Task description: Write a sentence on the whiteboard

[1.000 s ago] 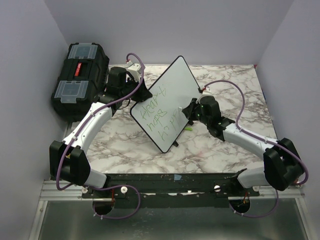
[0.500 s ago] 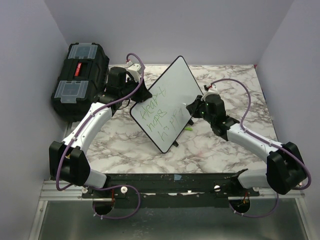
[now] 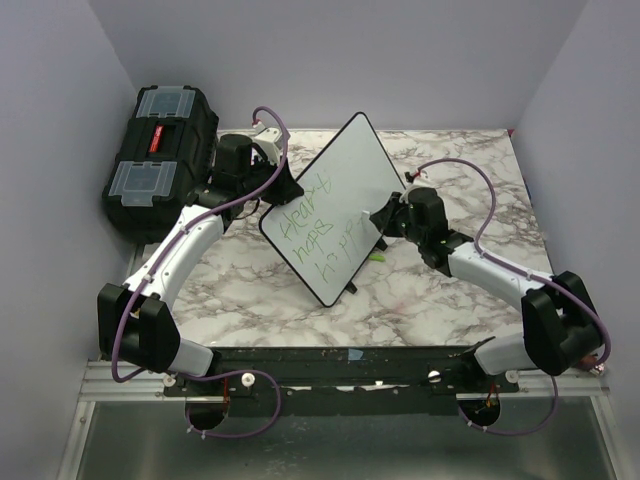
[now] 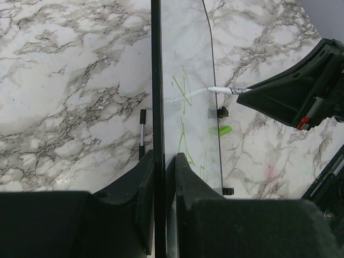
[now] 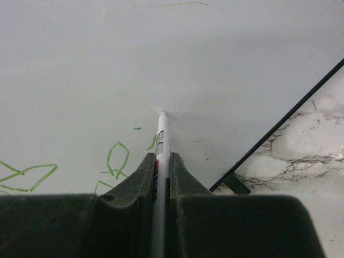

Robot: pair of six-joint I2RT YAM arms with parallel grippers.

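Observation:
The whiteboard (image 3: 340, 190) stands tilted on the marble table, propped on small black feet. Green handwritten letters (image 3: 312, 232) run in three lines across its lower half. My left gripper (image 3: 283, 184) is shut on the board's left edge; in the left wrist view (image 4: 164, 161) the black edge (image 4: 156, 80) sits between the jaws. My right gripper (image 3: 385, 222) is shut on a white marker (image 5: 162, 145), its tip touching the board's face (image 5: 161, 64) just right of the green letters (image 5: 117, 156). The marker also shows in the left wrist view (image 4: 215, 90).
A black toolbox (image 3: 160, 150) with clear lid compartments sits at the back left. A small green cap (image 3: 376, 257) lies on the table below the board's right edge, also in the left wrist view (image 4: 224, 130). Grey walls close in on three sides.
My right gripper has shifted slightly up and right along the third line with the marker, and more green strokes show there. The left arm and board have not moved.

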